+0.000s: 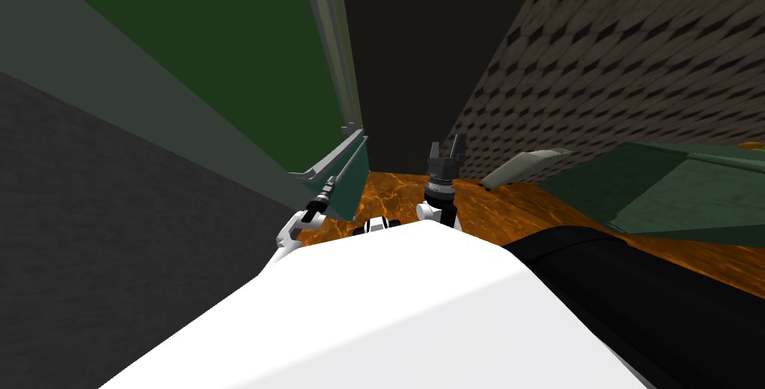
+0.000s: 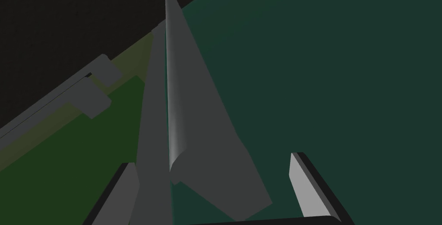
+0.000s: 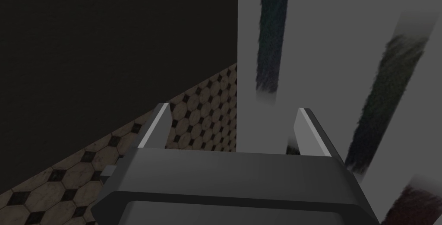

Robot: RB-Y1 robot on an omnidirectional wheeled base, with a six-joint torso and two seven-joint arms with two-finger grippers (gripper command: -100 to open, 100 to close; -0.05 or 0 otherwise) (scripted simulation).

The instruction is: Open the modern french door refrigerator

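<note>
The refrigerator (image 1: 224,71) is a tall dark green front on my left with long grey bar handles (image 1: 334,159). In the left wrist view one grey handle (image 2: 172,88) runs away from the hand across the green door (image 2: 323,71), and its rounded near end lies between the fingers. My left gripper (image 2: 212,161) is open around that end, without touching it, and reaches toward the handle (image 1: 331,181). A second grey handle (image 2: 88,93) lies further off. My right gripper (image 1: 449,150) is held up in front of my chest, open and empty (image 3: 231,114).
An orange marbled floor (image 1: 418,198) lies ahead. A tiled wall (image 1: 598,71) rises on the right, with a dark green counter (image 1: 672,190) and a light grey object (image 1: 523,166) below it. A dark gap (image 1: 403,71) separates refrigerator and wall.
</note>
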